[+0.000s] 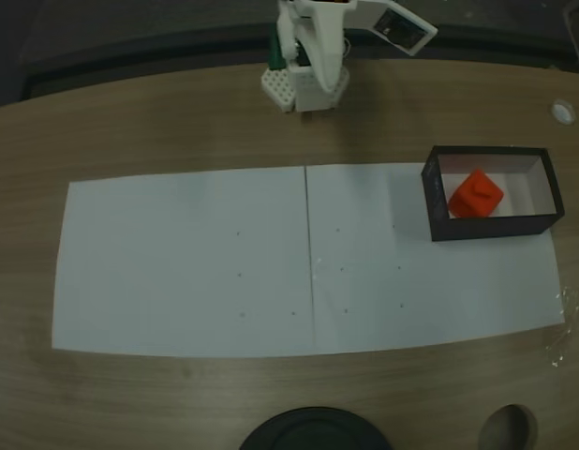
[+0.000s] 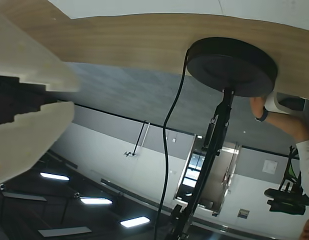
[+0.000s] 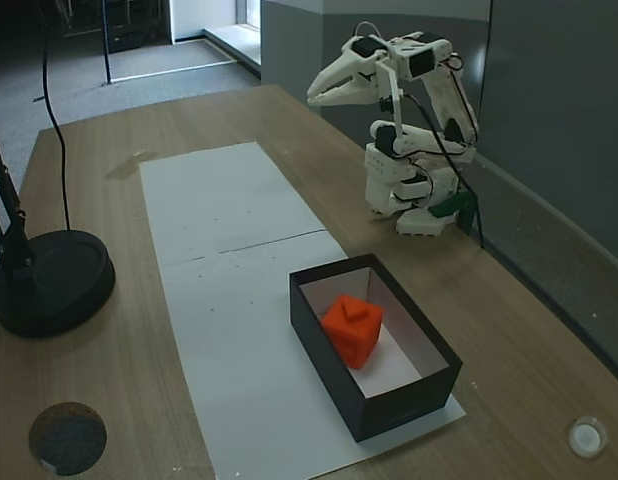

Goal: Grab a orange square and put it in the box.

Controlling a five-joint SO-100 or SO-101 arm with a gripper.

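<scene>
The orange square lies inside the box, on its white floor and near one end. The black-walled box stands at the right end of the white paper in a fixed view. My arm is folded back over its base at the table's far edge, well away from the box. The gripper is held up in the air, pointing out over the table with its jaws together and nothing in them. In the wrist view the cream fingers come in from the left, tips meeting at the gripper.
Two white paper sheets cover the middle of the wooden table. A black round stand base with a pole and cable sits at the near edge. A small white cap and a table hole are nearby. A person's arm shows in the wrist view.
</scene>
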